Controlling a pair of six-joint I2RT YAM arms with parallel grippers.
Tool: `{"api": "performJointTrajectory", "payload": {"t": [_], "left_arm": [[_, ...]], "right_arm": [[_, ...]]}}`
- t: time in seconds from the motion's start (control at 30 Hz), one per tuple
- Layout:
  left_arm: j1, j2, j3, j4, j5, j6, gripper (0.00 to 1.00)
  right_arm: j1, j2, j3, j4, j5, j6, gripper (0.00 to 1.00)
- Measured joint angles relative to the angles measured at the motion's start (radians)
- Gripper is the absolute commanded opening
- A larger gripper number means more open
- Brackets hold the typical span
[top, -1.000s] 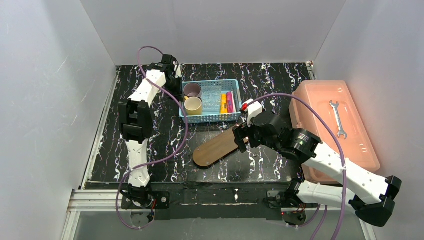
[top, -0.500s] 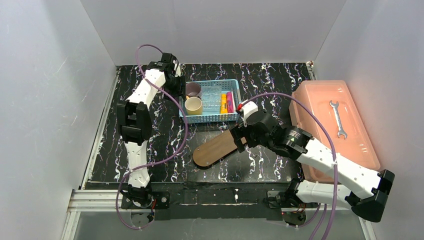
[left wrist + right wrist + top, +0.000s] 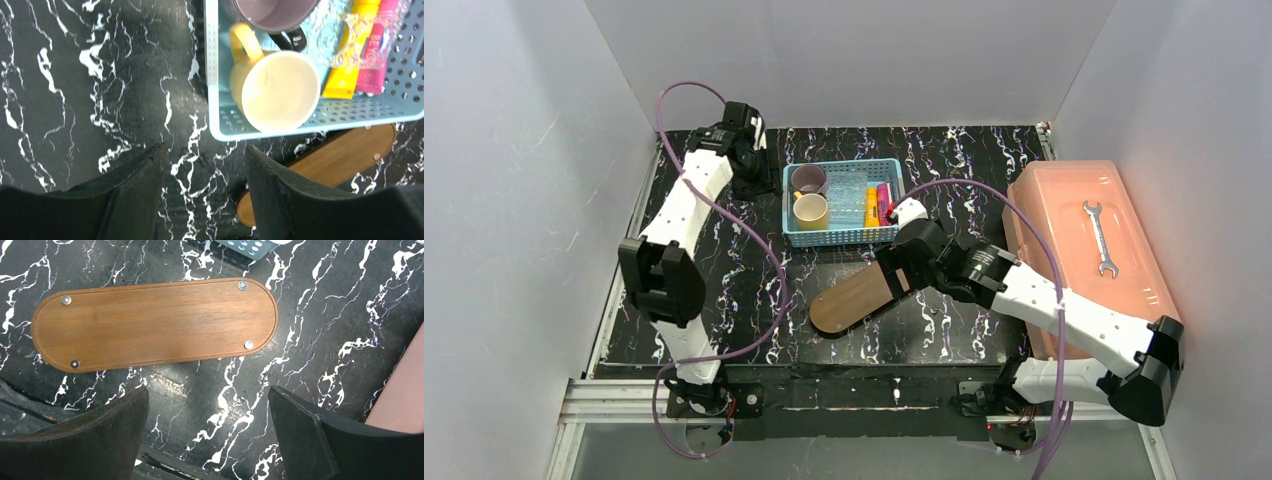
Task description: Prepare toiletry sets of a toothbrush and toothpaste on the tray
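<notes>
The tray [image 3: 849,300] is a brown wooden oblong lying slantwise in front of the light-blue basket [image 3: 844,238]; it also shows in the right wrist view [image 3: 155,322]. The yellow toothpaste [image 3: 871,207] and pink toothpaste [image 3: 883,203] lie side by side in the basket's right half. A clear crinkled wrapper [image 3: 360,47] lies just left of them. I cannot make out the toothbrush. My left gripper [image 3: 205,150] stands open over bare table just left of the basket. My right gripper [image 3: 207,390] is open and empty, hovering near the tray's right end.
A purple cup [image 3: 808,181] and a yellow mug [image 3: 811,211] stand in the basket's left half. A salmon-pink box [image 3: 1064,215] with a wrench [image 3: 1101,238] on its lid sits at the right. White walls enclose the black marbled table.
My left gripper has opened and drawn back left, away from the basket's rim. My right arm has come lower over the tray's end.
</notes>
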Motion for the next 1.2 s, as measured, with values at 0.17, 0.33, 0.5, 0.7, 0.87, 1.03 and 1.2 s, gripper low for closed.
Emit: {"api": "performJointTrajectory", "payload": {"t": [0.17, 0.33, 0.5, 0.7, 0.87, 1.03, 1.2], "left_arm": [[0.0, -0.161, -0.106, 0.015, 0.027, -0.021, 0.6], [-0.002, -0.346, -0.259, 0.067, 0.1, -0.034, 0.64], [-0.007, -0.515, -0.43, 0.116, 0.167, -0.042, 0.7], [-0.016, -0.686, -0.583, 0.17, 0.262, -0.044, 0.78], [-0.029, -0.809, -0.688, 0.229, 0.354, -0.051, 0.84], [-0.055, -0.861, -0.78, 0.268, 0.443, -0.054, 0.86], [-0.082, -0.861, -0.845, 0.285, 0.512, -0.076, 0.87]], "right_arm": [[-0.034, 0.053, -0.004, 0.029, 0.0, 0.015, 0.88], [-0.125, 0.088, -0.025, 0.095, -0.024, 0.019, 0.76], [-0.237, 0.114, -0.055, 0.143, -0.053, 0.023, 0.63], [-0.344, 0.163, -0.059, 0.211, -0.063, 0.035, 0.44], [-0.417, 0.203, -0.085, 0.274, -0.084, 0.045, 0.27], [-0.469, 0.275, -0.088, 0.328, -0.117, 0.044, 0.03], [-0.509, 0.36, -0.087, 0.375, -0.164, 0.041, 0.01]]}}
